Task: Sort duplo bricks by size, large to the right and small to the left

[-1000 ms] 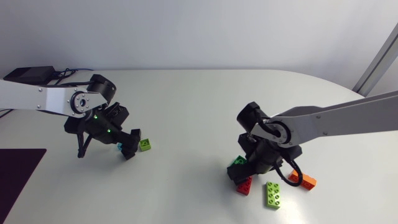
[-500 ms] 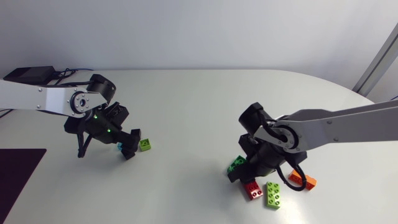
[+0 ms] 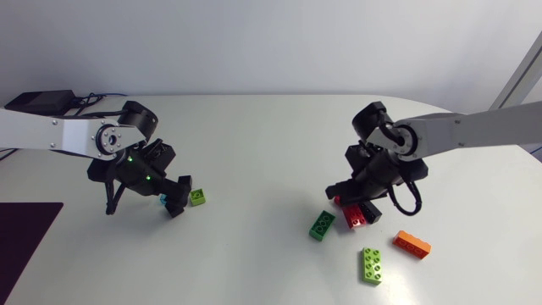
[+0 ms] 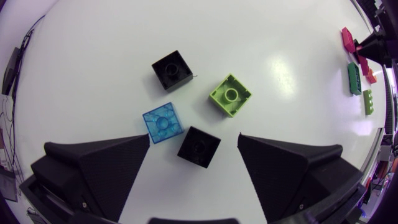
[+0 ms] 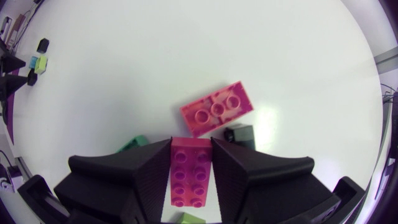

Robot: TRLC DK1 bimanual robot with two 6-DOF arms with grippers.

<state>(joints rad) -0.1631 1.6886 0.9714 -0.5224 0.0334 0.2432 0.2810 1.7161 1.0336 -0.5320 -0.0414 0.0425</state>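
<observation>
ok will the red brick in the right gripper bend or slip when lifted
Likely rigid: the red brick looks like hard moulded plastic. Its flat sides sit flush in the right gripper, so it should hold, though smooth plastic could slip. Probably light, being small.

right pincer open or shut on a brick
Shut on the red brick; both fingers of the right pincer press its sides.

Left gripper (image 4: 194,138) wide open over white table (image 4: 87,56). Black brick (image 4: 198,147) between fingertips, touching neither. Blue brick (image 4: 162,123) just beside it. Lime brick (image 4: 230,95) and second black brick (image 4: 171,70) ahead, apart. Far across table: pink brick (image 4: 346,38), dark green brick (image 4: 354,78), long lime brick (image 4: 368,102), close together.
</observation>
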